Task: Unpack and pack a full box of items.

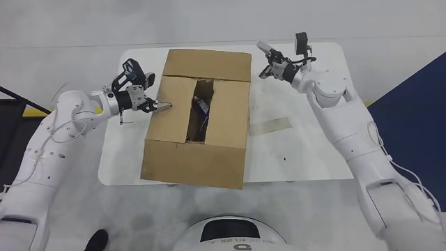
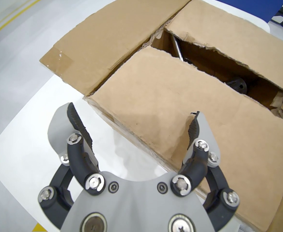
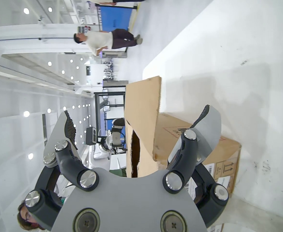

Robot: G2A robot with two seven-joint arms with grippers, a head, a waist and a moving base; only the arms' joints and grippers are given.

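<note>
Brown cardboard box (image 1: 230, 122) on the white desk (image 1: 300, 160), flaps nearly shut, inner edges torn, narrow gap showing dark items (image 1: 202, 106) inside. Left hand (image 1: 162, 106) released, fingers spread at the left flap's outer edge. Right hand (image 1: 265, 59) released too, raised near the far right corner, apart from it.

The left arm (image 1: 63, 122) angles in from the lower left of the frame, left gripper (image 1: 164, 105) at mid-left, jaws spread. The right arm (image 1: 348, 125) extends from lower right, right gripper (image 1: 263, 60) upper right of centre, jaws wide apart.
</note>
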